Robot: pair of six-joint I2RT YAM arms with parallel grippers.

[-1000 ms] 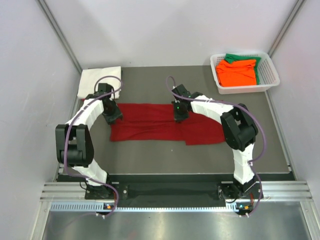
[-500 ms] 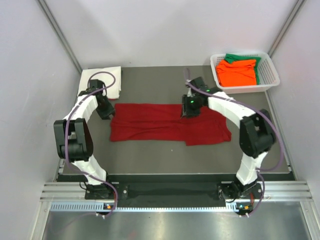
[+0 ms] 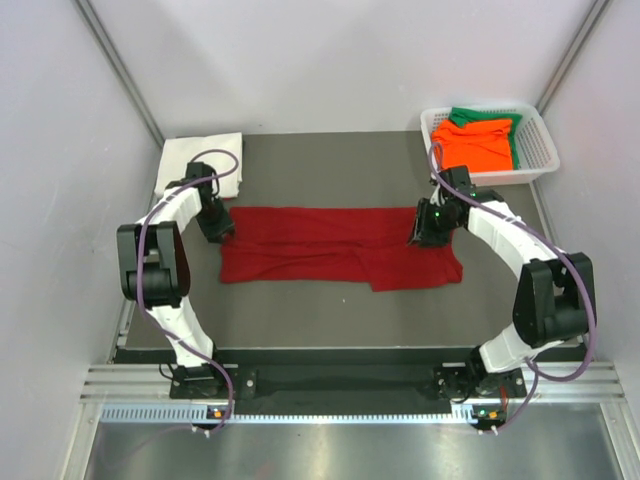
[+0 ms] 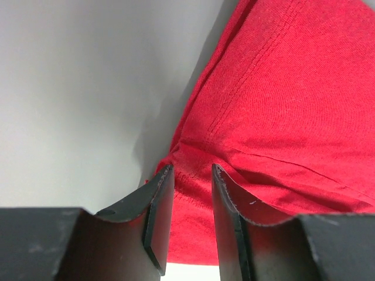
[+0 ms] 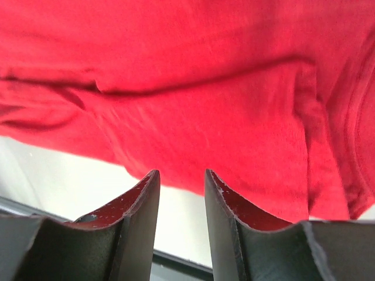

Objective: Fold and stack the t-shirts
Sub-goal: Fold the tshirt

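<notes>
Left pincer (image 3: pixel 215 227): released, fingers narrowly parted, at the upper-left corner of the dark red t-shirt (image 3: pixel 320 245).
Right pincer (image 3: pixel 427 226): released, narrow gap, above the shirt's right end.
Shirt: spread lengthwise mid-frame on the counter (image 3: pixel 340 310).
Handling: probably light and limp, prone to sag and crease.
Hold: likely best at the corners, along the hems.
</notes>
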